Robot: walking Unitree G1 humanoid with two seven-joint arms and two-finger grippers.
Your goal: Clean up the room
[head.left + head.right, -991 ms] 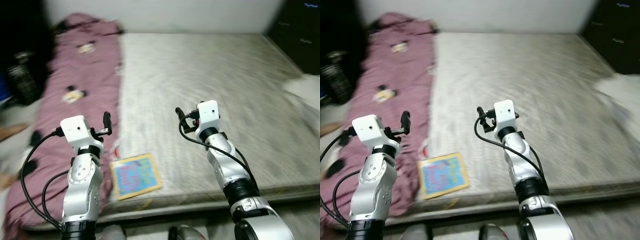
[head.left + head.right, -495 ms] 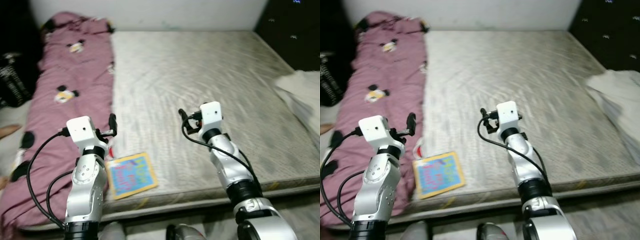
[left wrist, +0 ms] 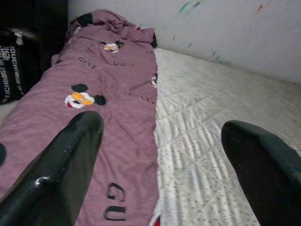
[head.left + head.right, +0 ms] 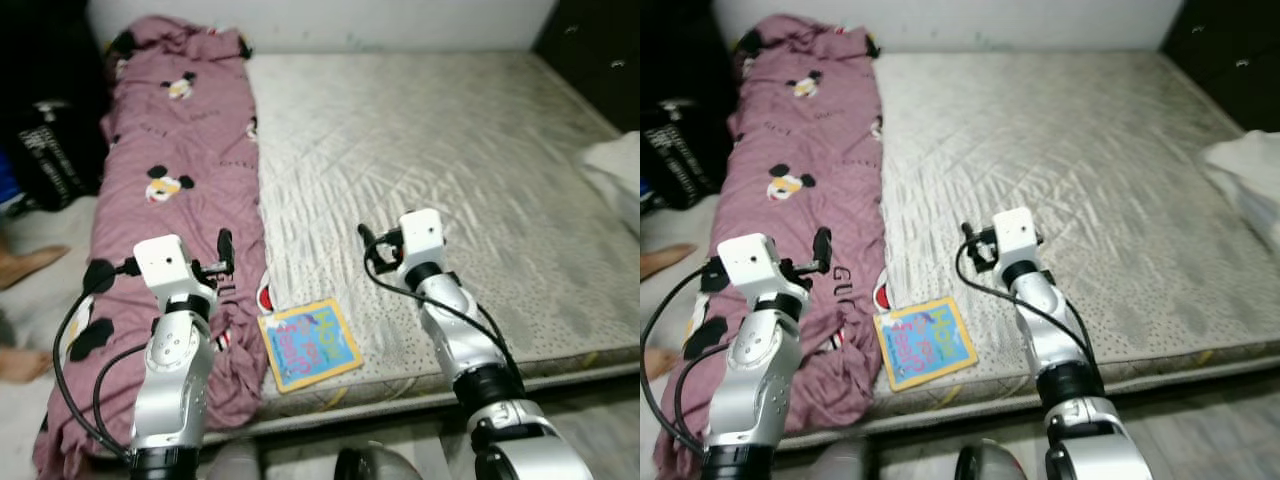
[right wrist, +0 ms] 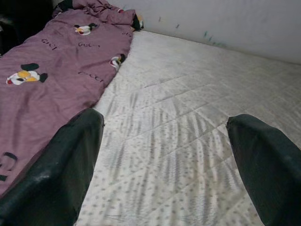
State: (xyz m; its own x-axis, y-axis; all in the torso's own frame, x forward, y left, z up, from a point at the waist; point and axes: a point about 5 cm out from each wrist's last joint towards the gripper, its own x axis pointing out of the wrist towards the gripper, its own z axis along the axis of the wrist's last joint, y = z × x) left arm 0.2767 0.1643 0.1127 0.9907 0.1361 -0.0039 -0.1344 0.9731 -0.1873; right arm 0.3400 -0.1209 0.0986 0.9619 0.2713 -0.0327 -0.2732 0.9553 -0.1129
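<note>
Black fingers stand spread wide on both arms, and we hold nothing: the left end effector (image 4: 224,250) hovers over the near part of the purple blanket (image 4: 170,180), and the right end effector (image 4: 367,243) hangs above the bare grey mattress (image 4: 450,160), forward of the near edge. Through each wrist camera we see the two fingers (image 3: 61,174) far apart with only bedding between them (nothing is touched on either side).

Just beside and below the left end effector, the bright children's book (image 4: 308,343) lies flat at the mattress's near edge, its left side touching the blanket's hem. The blanket, printed with cartoon mice, runs in a long bunched strip down the left side of the bed. A white cloth (image 4: 1245,170) lies off the right side, and a dark bag (image 4: 50,150) stands on the floor (image 4: 40,300) to the left, where a person's bare foot (image 4: 25,265) also rests.

We judge this the approach step, with no object yet chosen. The book seems the likeliest first pick; taking it would call for lowering an end effector to the bed's edge and pinching the thin cover from its near side.
</note>
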